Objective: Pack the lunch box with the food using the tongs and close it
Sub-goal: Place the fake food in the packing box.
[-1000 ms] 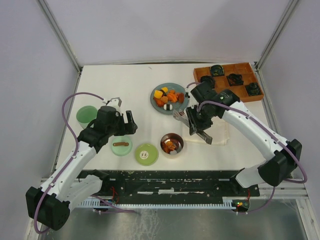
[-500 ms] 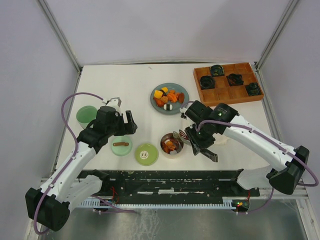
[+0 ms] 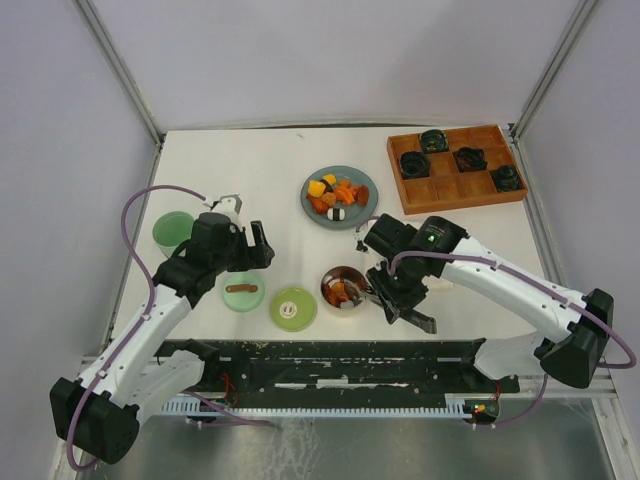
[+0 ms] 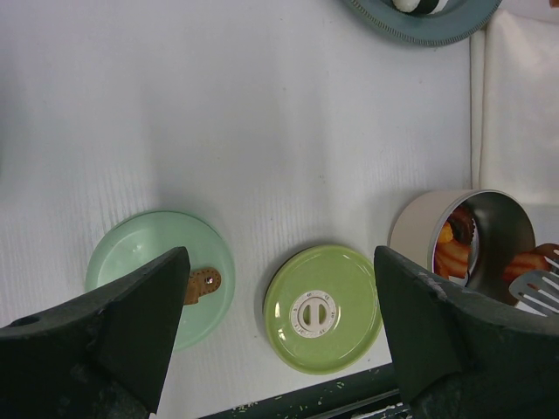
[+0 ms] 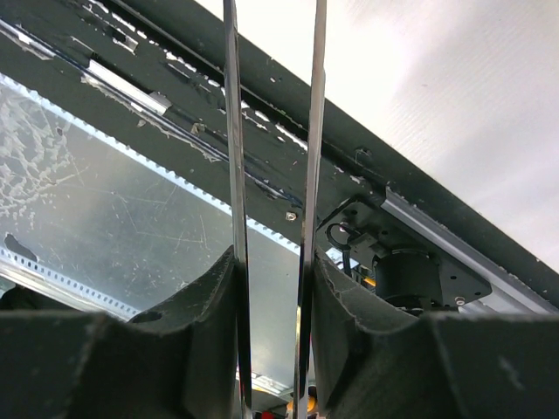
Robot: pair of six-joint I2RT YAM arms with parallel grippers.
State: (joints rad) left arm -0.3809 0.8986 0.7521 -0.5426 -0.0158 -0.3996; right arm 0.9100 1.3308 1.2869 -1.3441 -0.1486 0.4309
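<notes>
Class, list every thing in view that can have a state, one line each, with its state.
Bowl, open, food inside.
Lime lid, off, flat on the table.
Canister, open.
Mint lid, off, flat on the table.
Plate, food on it.
Tongs, gripped, tips at the bowl.
Right gripper, jaws shut on the tongs.
Left gripper, jaws open, empty.

The left arm [image 3: 150, 310] reaches forward from its base, wrist tipped down, with the left gripper [image 3: 258, 245] hanging with its jaws spread wide, while the right arm [image 3: 500, 280] bends inward toward the middle, its right gripper [image 3: 398, 298] pinching the tongs [image 5: 233, 157] between both fingers.
</notes>
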